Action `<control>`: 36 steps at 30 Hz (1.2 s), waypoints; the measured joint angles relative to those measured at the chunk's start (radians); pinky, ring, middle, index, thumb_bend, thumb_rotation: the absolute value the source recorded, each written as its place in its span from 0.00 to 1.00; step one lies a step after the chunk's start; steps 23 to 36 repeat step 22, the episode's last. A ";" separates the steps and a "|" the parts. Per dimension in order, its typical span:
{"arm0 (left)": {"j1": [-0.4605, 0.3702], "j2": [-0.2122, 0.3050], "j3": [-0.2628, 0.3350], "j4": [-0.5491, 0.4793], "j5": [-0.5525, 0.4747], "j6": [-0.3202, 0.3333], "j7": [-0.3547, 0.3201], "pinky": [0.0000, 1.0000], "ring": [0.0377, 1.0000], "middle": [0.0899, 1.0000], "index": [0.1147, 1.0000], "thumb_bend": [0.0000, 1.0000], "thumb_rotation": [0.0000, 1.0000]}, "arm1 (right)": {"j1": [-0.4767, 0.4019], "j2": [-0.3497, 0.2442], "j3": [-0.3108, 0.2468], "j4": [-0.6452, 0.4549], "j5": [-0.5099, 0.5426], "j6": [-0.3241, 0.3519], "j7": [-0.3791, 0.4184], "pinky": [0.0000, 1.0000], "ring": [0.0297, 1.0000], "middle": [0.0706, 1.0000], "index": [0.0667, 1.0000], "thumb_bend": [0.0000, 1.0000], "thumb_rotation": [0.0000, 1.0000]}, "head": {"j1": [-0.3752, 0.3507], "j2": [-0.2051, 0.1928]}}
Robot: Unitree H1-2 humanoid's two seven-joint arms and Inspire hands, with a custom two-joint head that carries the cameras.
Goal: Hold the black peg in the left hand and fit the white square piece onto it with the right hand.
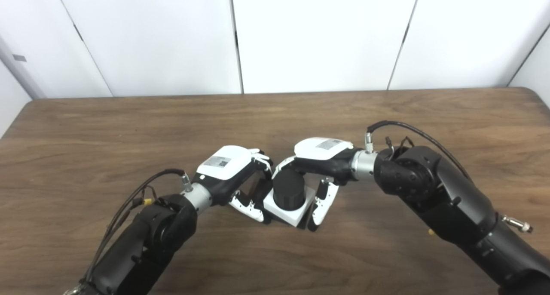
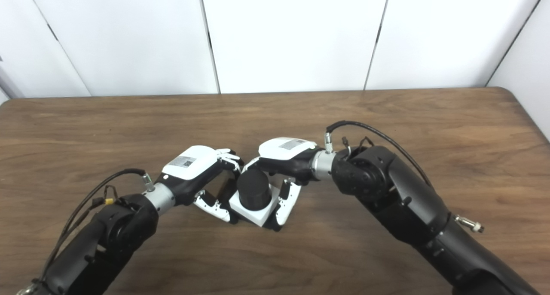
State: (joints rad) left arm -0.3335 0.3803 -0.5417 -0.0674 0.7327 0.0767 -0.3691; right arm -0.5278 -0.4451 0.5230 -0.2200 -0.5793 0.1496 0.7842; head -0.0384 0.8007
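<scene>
One black peg [image 1: 289, 189], one white square piece [image 1: 287, 210], and two hands on them, all gathered in the middle of the tabletop [image 1: 86, 131], a little toward the near edge. The peg stands upright through the square piece, which sits around its lower part, tilted slightly, with one corner pointing at the near edge. Whether the piece rests on the wood or hangs just above it, I cannot tell.

Around them, plain brown wood out to the far edge and both rounded far corners, with white wall panels [image 1: 322, 37] behind. Nothing else crowds the pair except the hands themselves, whose white backs cover the far side of the peg.

The left hand [image 1: 234, 174] comes in from the left, its fingers [image 1: 249, 207] curled down against the left side of the square piece and the peg's base; it seems to be gripping there, though exactly which part it clamps is hidden. The right hand [image 1: 320, 168] arches over from the right, thumb curving round the far side of the peg, fingers [image 1: 322, 204] reaching down along the right edge of the square piece, half open.
</scene>
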 measured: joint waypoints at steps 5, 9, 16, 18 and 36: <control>0.000 -0.001 0.001 0.000 0.000 0.000 0.000 0.75 0.92 0.82 0.42 0.52 0.07 | 0.012 -0.023 -0.050 0.000 0.005 0.000 -0.003 0.68 0.82 0.86 0.82 0.86 0.13 | -0.002 0.002; 0.000 -0.001 0.002 0.000 0.000 0.000 0.000 0.75 0.91 0.83 0.42 0.52 0.07 | 0.033 -0.041 -0.116 0.000 0.004 0.009 -0.017 0.68 0.80 0.83 0.79 0.82 0.05 | -0.006 0.002; 0.001 -0.001 0.003 -0.001 0.000 0.000 -0.002 0.75 0.92 0.82 0.42 0.52 0.07 | 0.078 -0.042 -0.233 -0.025 0.009 0.046 -0.087 0.63 0.76 0.80 0.76 0.73 0.02 | -0.011 0.003; 0.001 -0.001 0.004 -0.001 0.000 -0.002 -0.002 0.73 0.91 0.82 0.42 0.52 0.07 | 0.091 -0.041 -0.275 -0.026 0.023 0.047 -0.115 0.62 0.75 0.78 0.74 0.74 0.00 | -0.012 0.003; 0.001 -0.001 0.007 -0.001 0.001 -0.006 -0.002 0.73 0.91 0.82 0.42 0.52 0.07 | 0.129 -0.030 -0.344 -0.019 0.056 0.045 -0.193 0.65 0.75 0.76 0.72 0.70 0.00 | -0.018 0.002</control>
